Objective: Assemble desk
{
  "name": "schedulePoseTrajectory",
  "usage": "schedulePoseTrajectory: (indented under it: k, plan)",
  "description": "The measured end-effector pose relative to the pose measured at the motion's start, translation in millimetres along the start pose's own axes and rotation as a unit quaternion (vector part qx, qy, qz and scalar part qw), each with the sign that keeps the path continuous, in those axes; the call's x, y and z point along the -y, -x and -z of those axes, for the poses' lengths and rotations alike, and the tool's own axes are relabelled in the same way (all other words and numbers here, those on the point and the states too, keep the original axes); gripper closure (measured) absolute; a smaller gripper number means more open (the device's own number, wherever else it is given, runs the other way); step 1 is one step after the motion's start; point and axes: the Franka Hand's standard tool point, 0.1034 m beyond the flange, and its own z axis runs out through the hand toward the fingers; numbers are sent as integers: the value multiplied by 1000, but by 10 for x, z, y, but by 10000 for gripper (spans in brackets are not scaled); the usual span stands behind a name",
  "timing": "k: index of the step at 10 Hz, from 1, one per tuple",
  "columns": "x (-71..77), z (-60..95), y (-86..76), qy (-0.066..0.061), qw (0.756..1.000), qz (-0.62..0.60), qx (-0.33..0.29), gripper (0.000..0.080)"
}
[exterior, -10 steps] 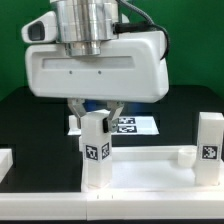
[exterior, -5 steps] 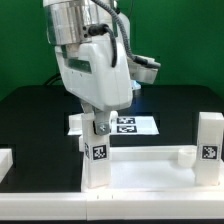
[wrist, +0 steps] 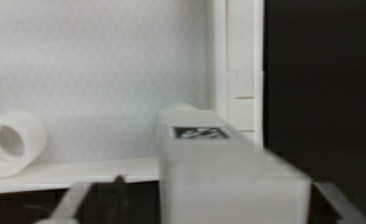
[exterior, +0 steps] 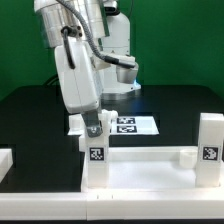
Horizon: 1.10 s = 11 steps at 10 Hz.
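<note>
Exterior view puts the gripper (exterior: 92, 127) right over the top of a leg (exterior: 95, 160) that stands upright at the near corner of the panel (exterior: 150, 172). Read as a clock on that picture, the leg hangs at six o'clock from the fingers, with its long axis running twelve to six, at a slight angle to the wrist. The fingers straddle the leg's top end, but I cannot tell from here whether they are pinching it or standing slightly off it.

On the wrist view the leg (wrist: 233, 165) fills the foreground with its tag facing the camera, and the panel (wrist: 91, 70) lies flat beyond it with a round socket (wrist: 9, 145) showing. That view does not settle the grip either.

A second leg (exterior: 210, 140) stands well apart at about three o'clock from the gripper. The marker board (exterior: 135, 124) lies behind, at about two o'clock.

My judgement is that the next move turns on the leg's vertical axis. Any twist or press should stay centred on the leg, or it may tilt in its corner.
</note>
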Motion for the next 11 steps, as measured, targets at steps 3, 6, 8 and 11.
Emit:
schedulePoseTrajectory:
  k: [3,6,8,11]
  plan:
    - [3,3,68,31,971,238,10,182]
    - [4,-1,62,30,943,331,12,151]
    - [8,-9,47,46,887,459,-2,150]
    - [29,-16,56,46,878,476,-10,406]
